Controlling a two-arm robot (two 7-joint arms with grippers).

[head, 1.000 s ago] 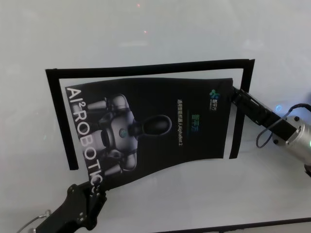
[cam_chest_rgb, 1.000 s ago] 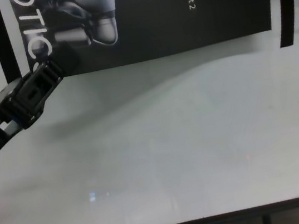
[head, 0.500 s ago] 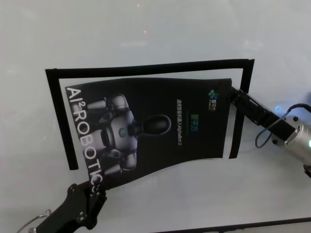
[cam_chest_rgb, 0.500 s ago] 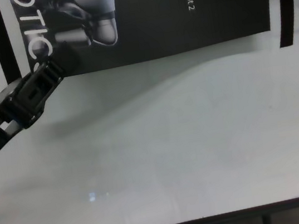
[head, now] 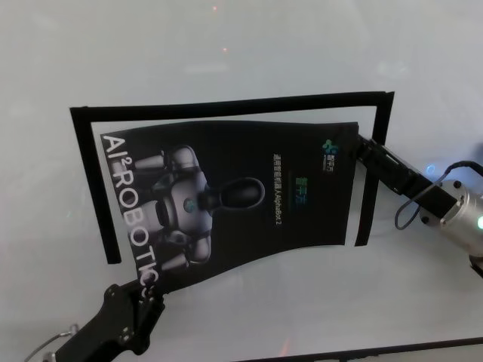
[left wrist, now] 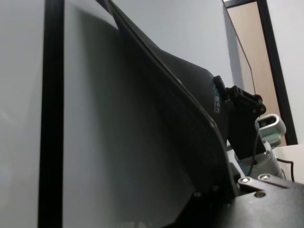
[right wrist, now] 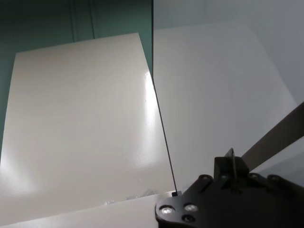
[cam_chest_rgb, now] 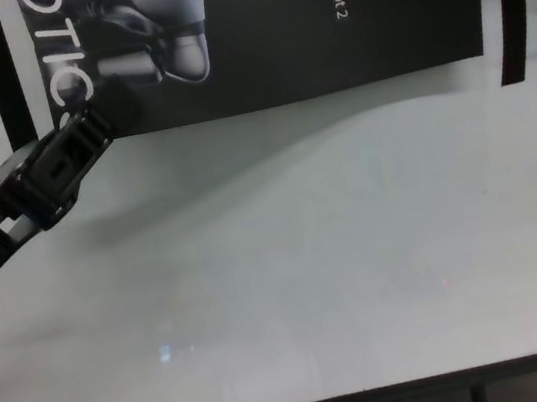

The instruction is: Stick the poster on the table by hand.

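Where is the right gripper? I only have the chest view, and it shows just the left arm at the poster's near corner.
Observer: In the head view, the right gripper grips the poster at its far right corner, beside the small logo.
Operator: Is the sheet flat on the table?
Observer: No. The left wrist view shows it bowed up off the table, with shadow underneath.
Operator: How does it sit against the tape outline?
Observer: The black tape strips mark three sides. The poster lies skewed inside them, and its near left corner, held by the left gripper, sticks out past the open near side.
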